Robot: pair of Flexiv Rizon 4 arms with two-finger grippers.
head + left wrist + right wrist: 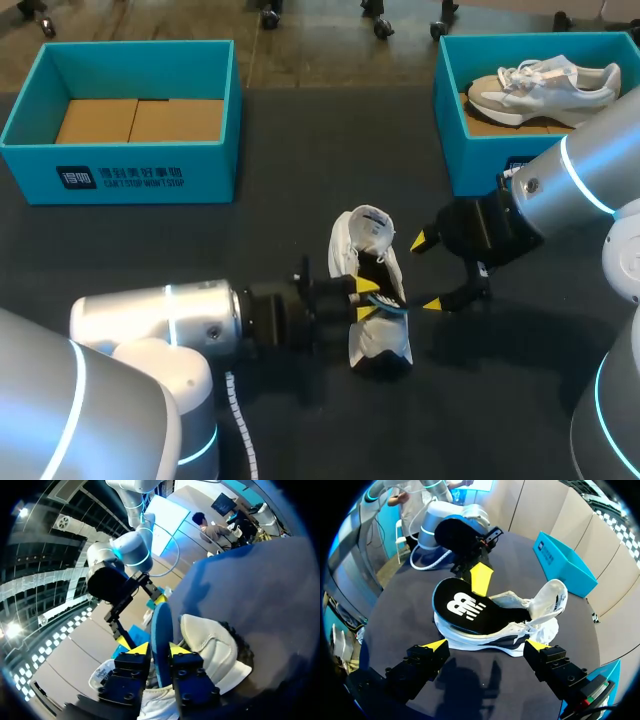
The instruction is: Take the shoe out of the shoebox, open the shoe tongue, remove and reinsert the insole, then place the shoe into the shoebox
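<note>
A white shoe [372, 232] with a dark sole lies in the middle of the table, its tongue pulled up. Its dark insole [465, 607], with a white logo, sticks out of the shoe opening over the heel. My left gripper [365, 298] comes in from the left and is shut on that insole, whose blue edge [161, 645] runs between its yellow tips. The right gripper [425, 272] hangs open just right of the shoe, its fingers spread along the shoe's length [486, 645] without touching it.
An open teal shoebox [130, 175] with a bare cardboard floor stands at the back left. A second teal box [480, 160] at the back right holds another pale shoe [545, 88]. Dark table surface lies in front of the shoe.
</note>
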